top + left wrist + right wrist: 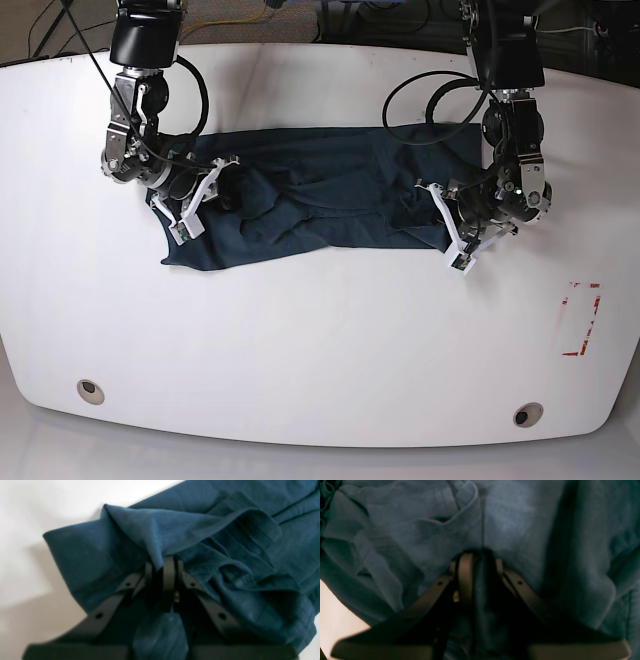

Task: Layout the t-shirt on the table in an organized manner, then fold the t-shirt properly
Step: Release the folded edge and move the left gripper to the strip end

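The dark teal t-shirt [320, 200] lies rumpled and spread sideways across the far half of the white table [320, 350]. My left gripper [435, 215] is at the shirt's right end. In the left wrist view its fingers [168, 570] are shut on a raised fold of the t-shirt [100, 555], with bare table [25, 517] beyond. My right gripper [222, 195] is at the shirt's left end. In the right wrist view its fingers [466, 567] pinch a bunched ridge of the t-shirt [395, 530], and a sliver of table [335, 615] shows at the lower left.
A red tape rectangle [582, 318] marks the table at the right. Two round grommet holes [90, 390] [527, 413] sit near the front edge. Cables hang behind the arms at the far edge.
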Tool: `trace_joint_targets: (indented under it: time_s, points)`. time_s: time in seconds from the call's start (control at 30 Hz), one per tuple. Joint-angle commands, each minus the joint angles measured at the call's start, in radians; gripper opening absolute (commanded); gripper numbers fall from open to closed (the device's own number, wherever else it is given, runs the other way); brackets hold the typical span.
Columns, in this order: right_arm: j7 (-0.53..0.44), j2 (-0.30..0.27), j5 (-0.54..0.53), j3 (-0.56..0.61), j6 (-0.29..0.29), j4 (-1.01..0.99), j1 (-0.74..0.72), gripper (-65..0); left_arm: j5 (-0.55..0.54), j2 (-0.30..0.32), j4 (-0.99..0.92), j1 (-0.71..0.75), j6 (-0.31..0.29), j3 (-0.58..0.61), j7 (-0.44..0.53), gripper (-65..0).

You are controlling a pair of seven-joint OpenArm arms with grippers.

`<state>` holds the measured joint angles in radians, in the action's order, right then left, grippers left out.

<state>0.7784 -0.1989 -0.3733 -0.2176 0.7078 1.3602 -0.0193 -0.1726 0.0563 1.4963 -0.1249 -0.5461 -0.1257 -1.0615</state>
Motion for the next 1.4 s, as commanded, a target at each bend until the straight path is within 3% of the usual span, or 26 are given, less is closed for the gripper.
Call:
trace_joint_targets:
  time_s: [0.0,0.47,0.87,1.37]
  points:
    - [0.065,-0.006,0.053,0.002,-0.01,-0.005,0.003,-53.3,-0.008,0.004,0.036,-0.02,-0.001,0.001,0.013,-62.6]
    - [0.065,-0.006,0.052,0.002,-0.01,-0.003,0.005,-53.3,-0.006,0.003,0.106,-0.025,-0.001,0.007,0.011,-60.8]
    - [0.065,0.006,0.052,0.002,-0.01,-0.003,0.005,-53.3,-0.002,-0.022,0.102,-0.091,0.001,0.107,0.011,-60.8]
    - [0.065,0.013,0.052,0.002,-0.01,-0.003,0.005,-53.3,-0.005,-0.08,-0.072,-0.229,-0.001,0.117,0.011,-60.7]
